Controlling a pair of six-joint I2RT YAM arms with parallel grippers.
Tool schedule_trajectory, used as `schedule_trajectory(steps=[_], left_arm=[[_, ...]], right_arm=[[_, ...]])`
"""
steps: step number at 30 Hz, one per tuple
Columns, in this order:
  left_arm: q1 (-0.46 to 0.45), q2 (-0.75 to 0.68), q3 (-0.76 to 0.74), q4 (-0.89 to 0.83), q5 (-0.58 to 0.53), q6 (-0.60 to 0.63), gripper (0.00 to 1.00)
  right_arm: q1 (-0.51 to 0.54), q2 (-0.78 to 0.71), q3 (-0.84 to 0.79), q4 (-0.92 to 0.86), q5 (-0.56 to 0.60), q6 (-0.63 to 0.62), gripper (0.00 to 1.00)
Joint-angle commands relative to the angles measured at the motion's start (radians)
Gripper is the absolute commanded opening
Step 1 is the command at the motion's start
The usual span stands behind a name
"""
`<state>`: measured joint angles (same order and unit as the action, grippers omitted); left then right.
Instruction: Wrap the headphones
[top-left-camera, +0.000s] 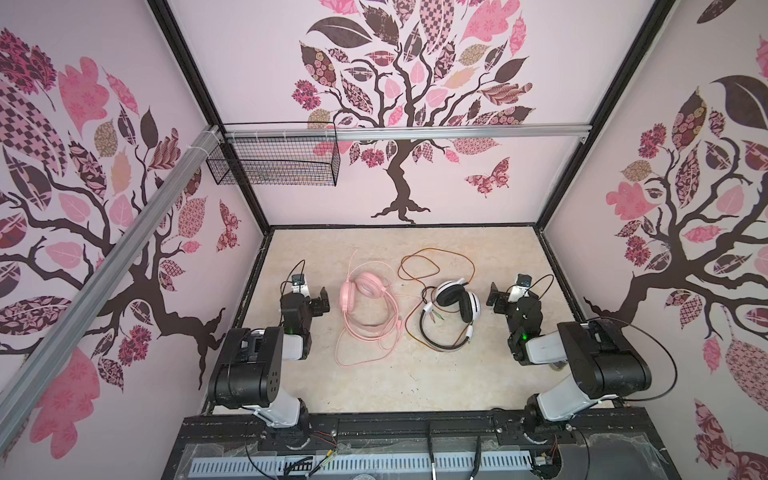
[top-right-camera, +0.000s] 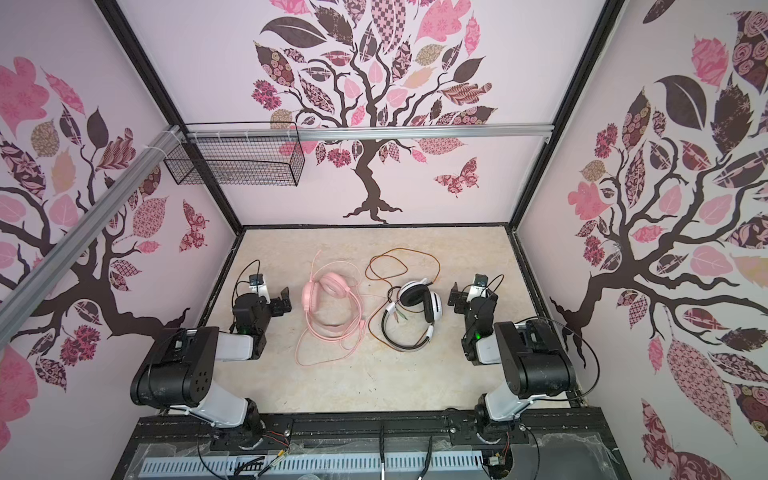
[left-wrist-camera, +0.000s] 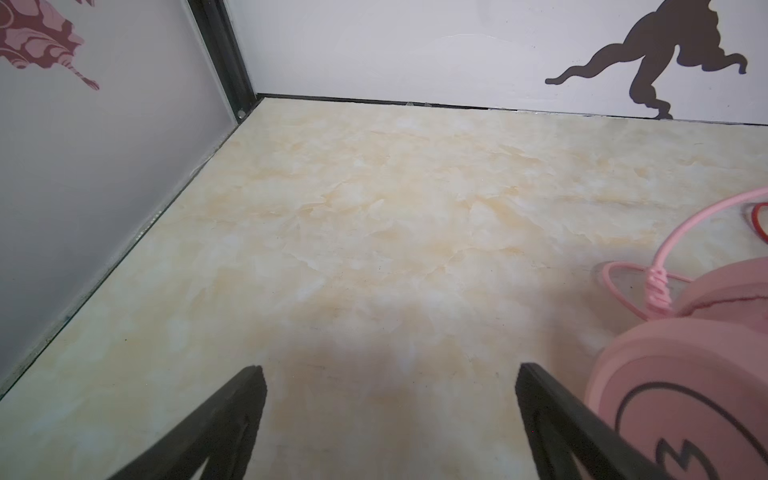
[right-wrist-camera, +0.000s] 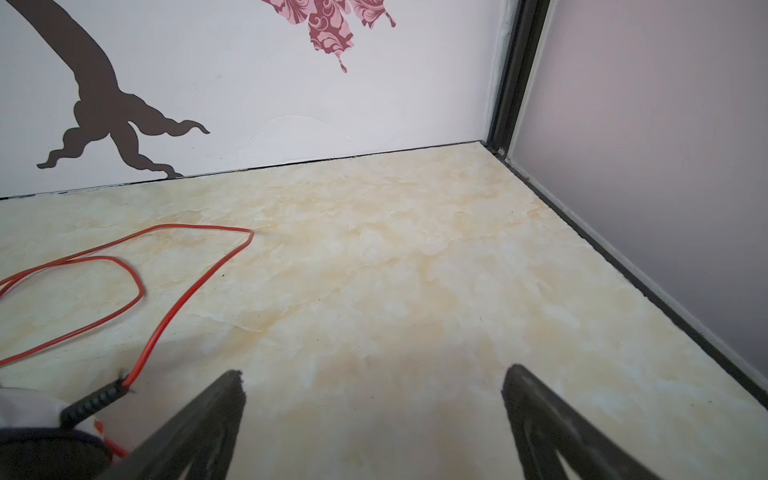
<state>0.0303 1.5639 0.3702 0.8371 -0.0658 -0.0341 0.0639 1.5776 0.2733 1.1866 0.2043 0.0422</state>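
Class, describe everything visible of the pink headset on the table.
The pink headset is pale pink throughout, smooth plastic by its look: two round earcups, one bearing a dark emblem, joined by a headband. It lies on the marbled table, left of centre, its pink cable sprawled in loose loops. Nothing grips it.

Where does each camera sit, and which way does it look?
Both top views: high above the robot's base, looking down at the table, pink headphones and white headphones; left arm and right arm show.
Left wrist: on the left arm, low, facing the back wall; the open left hand shows, pink headphones beside it.
Right wrist: likewise; the open right hand shows, red cable beside it.
Shared: both wrist views see the painted tree root.
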Motion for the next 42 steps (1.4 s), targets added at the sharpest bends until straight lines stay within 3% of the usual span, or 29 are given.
schedule_trajectory(steps=[1, 42], left_arm=[[0.002, -0.007, 0.025, 0.007, 0.005, -0.004, 0.97], [0.001, -0.006, 0.022, 0.011, 0.005, 0.0, 0.97]], right_arm=[[0.002, -0.003, 0.004, 0.009, -0.005, -0.002, 1.0], [0.01, -0.003, 0.001, 0.016, -0.01, -0.016, 1.0]])
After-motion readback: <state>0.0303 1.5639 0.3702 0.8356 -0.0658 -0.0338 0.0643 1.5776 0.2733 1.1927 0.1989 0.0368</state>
